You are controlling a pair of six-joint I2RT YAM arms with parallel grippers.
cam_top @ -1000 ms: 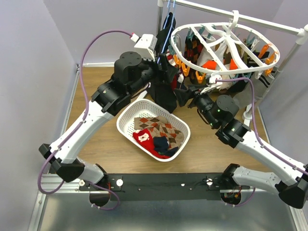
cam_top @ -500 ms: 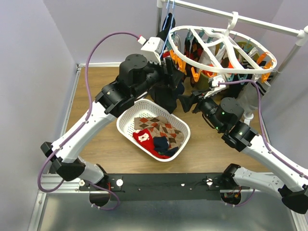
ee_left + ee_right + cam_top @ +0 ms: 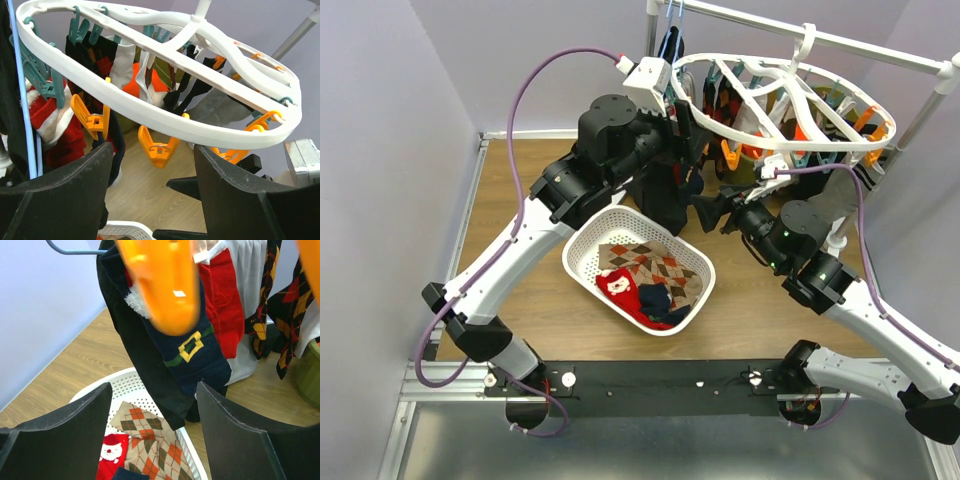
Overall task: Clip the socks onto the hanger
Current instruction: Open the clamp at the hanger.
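The white oval hanger hangs from the rail, with several socks clipped under it: argyle, red and navy ones. My left gripper stands open at the ring's near-left rim, nothing between its fingers; an empty orange clip dangles just above the gap. My right gripper is open and empty, lower, beside a hanging navy sock held by an orange clip. More socks lie in the basket: argyle, red, navy.
The white perforated basket sits on the wooden floor between the arms. A large black garment on a thin blue hanger hangs left of the ring. The metal rail and its right post bound the back.
My left arm has risen and swung right, bringing its gripper up to the ring's rim. The right gripper drew back slightly, then held still. The hanger swayed a little.
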